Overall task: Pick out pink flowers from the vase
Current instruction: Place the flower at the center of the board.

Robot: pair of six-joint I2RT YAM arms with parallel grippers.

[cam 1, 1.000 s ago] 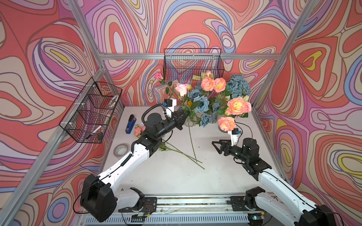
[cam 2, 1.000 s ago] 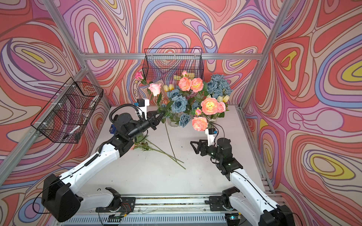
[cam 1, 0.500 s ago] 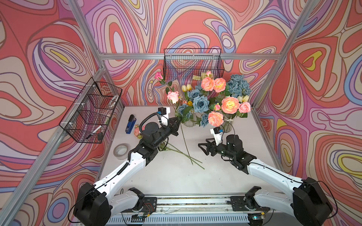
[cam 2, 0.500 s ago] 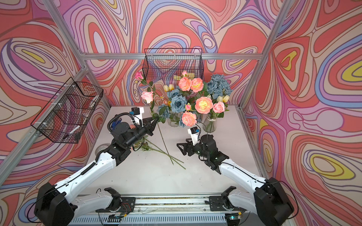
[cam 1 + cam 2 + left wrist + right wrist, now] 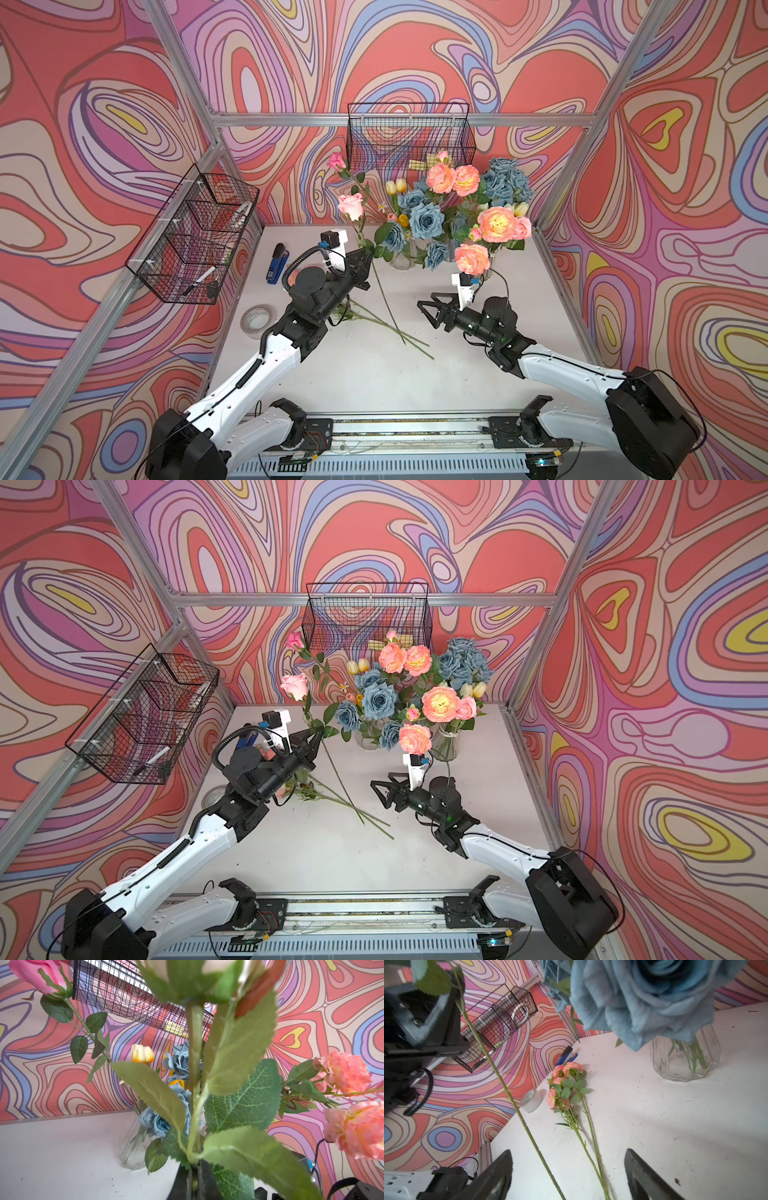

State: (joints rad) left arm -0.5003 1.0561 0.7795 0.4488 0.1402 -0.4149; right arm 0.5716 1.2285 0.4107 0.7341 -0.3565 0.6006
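My left gripper (image 5: 368, 254) is shut on the stem of a pink rose (image 5: 350, 205), lifted clear of the vase (image 5: 401, 262). The stem's lower end slants down to the table. In the left wrist view the stem (image 5: 194, 1064) rises straight from the shut jaws. More pink flowers (image 5: 496, 224) stay among the blue roses (image 5: 424, 218) in the three glass vases. Several pink blooms (image 5: 562, 1084) lie on the table, partly under my left arm. My right gripper (image 5: 426, 309) hovers open and empty above the table, right of the lying stems (image 5: 591, 1147).
A blue stapler (image 5: 277, 258) and a tape roll (image 5: 257, 322) lie at the left of the table. Wire baskets hang on the left wall (image 5: 195, 237) and the back wall (image 5: 409, 133). Yellow-white tulips (image 5: 395, 186) stand among the blooms.
My left gripper has carried the pink rose leftward and lower, away from the bouquet. My right gripper has moved left, toward the table's middle, staying open.
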